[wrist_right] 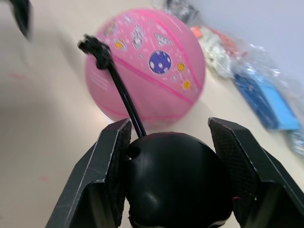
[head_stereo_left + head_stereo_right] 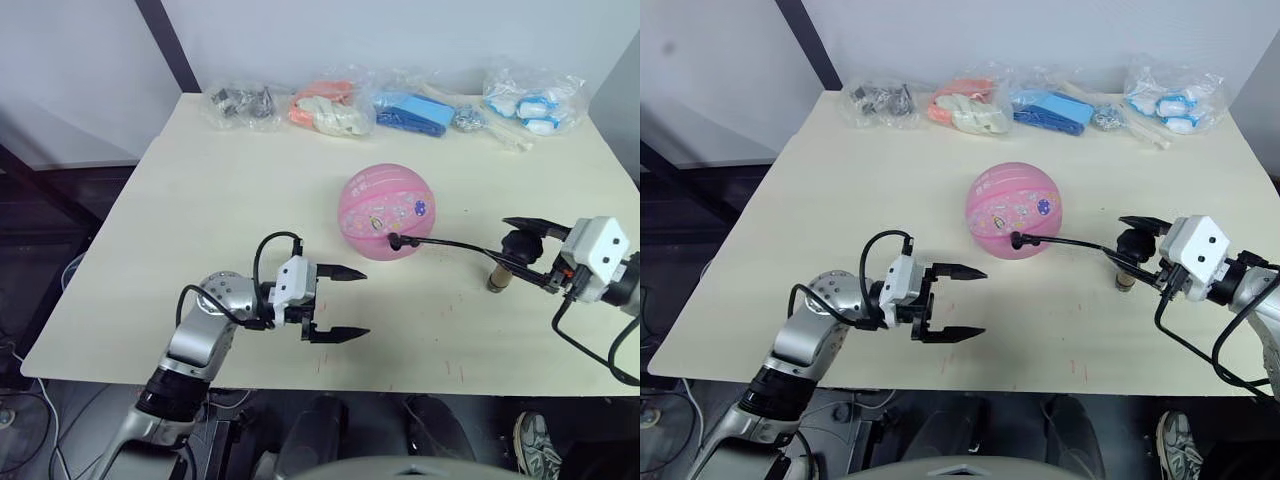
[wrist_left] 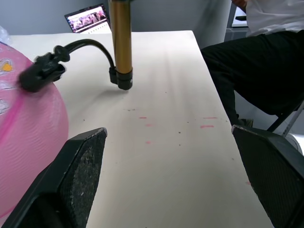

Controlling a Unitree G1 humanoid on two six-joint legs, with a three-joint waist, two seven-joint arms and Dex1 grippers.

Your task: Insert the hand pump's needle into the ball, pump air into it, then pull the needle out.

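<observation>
The pink ball [image 2: 386, 213] with cartoon prints rests at the middle of the table. The hose's black fitting [image 2: 395, 240] presses against the ball's near side, and the needle itself is hidden. From there the thin black hose [image 2: 450, 245] runs right to the hand pump [image 2: 497, 278]. The pump stands upright on the table, its gold barrel [image 3: 121, 38] plain in the left wrist view. My right gripper [image 2: 515, 243] is shut on the pump's black round handle [image 1: 178, 180]. My left gripper [image 2: 366, 303] is open and holds nothing, low over the table in front of and left of the ball.
Several clear plastic bags of small items [image 2: 325, 105] line the far edge of the pale table [image 2: 200, 220]. In the left wrist view a seated person [image 3: 266, 57] and a laptop [image 3: 88, 19] sit beyond the table's edges.
</observation>
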